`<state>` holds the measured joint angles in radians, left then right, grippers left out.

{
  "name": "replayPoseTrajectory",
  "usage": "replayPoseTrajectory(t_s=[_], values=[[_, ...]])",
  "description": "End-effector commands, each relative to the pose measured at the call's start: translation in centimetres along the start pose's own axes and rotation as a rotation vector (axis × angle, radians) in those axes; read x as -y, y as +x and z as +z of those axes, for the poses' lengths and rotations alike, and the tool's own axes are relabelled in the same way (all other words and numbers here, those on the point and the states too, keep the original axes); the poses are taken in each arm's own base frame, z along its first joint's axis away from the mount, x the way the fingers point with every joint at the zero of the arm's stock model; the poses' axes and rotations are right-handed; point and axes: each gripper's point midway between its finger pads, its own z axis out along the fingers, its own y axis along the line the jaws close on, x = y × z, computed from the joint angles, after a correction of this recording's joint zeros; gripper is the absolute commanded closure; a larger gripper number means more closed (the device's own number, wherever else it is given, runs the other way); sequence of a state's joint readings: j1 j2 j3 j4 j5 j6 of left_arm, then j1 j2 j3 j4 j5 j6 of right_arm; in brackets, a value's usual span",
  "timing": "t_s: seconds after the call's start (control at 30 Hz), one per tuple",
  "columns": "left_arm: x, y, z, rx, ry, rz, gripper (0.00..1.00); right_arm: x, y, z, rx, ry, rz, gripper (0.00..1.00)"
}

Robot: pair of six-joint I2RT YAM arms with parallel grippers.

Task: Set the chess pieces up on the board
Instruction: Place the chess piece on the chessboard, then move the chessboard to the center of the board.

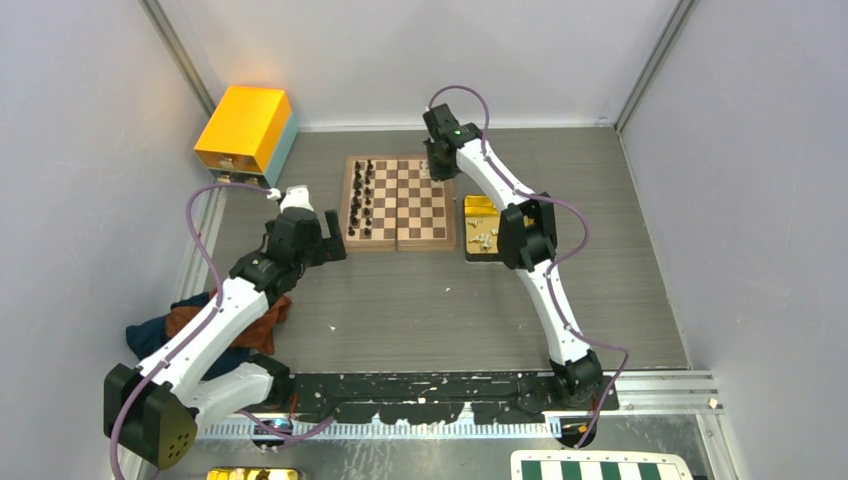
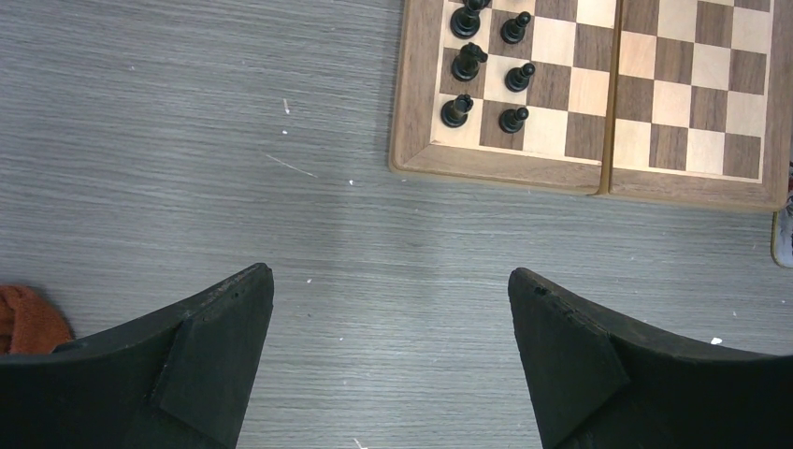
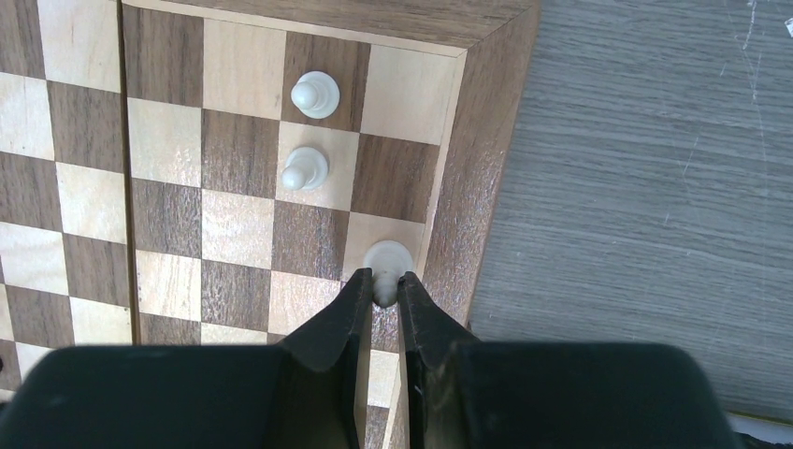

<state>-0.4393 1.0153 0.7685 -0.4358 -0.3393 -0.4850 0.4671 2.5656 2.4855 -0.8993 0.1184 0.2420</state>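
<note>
1. Chess pieces, the black ones, stand in two columns on the left of the board; white pieces lie in a gold tray just right of it. The right gripper is at the board's far right corner, the left gripper beside its near left corner
2. Left wrist: jaws wide apart over the table, nothing between them; six black pieces show on the board's corner
3. Right wrist: jaws closed on a white piece at a light edge square; two pawns stand beyond
</note>
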Motion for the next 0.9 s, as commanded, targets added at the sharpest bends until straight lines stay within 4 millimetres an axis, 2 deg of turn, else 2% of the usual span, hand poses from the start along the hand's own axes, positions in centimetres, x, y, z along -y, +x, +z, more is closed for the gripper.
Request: replayPoseTrajectory(t_s=[0.0, 0.1, 0.2, 0.33, 0.6, 0.87], values=[[0.8, -1.5, 0.0, 0.053, 0.027, -0.003, 0.02, -0.3, -1.3, -0.3, 0.032, -0.025, 0.018, 0.88], [0.8, -1.4, 0.0, 0.052, 0.026, -0.006, 0.02, -0.4, -1.3, -0.4, 0.033, -0.032, 0.015, 0.85], [0.7, -1.4, 0.0, 0.051, 0.026, -0.009, 0.01, -0.6, -1.5, -0.6, 0.038, -0.039, 0.012, 0.7], [0.7, -1.3, 0.0, 0.05, 0.026, -0.01, 0.01, -0.6, -1.6, -0.8, 0.044, -0.042, 0.01, 0.61], [0.5, -1.3, -0.1, 0.052, 0.018, -0.011, 0.0, -0.9, -2.7, -2.0, 0.076, -0.053, 0.007, 0.59], [-0.1, -1.9, 0.1, 0.067, -0.025, -0.058, 0.0, -0.3, -4.1, -5.5, 0.138, -0.039, 0.0, 0.59]])
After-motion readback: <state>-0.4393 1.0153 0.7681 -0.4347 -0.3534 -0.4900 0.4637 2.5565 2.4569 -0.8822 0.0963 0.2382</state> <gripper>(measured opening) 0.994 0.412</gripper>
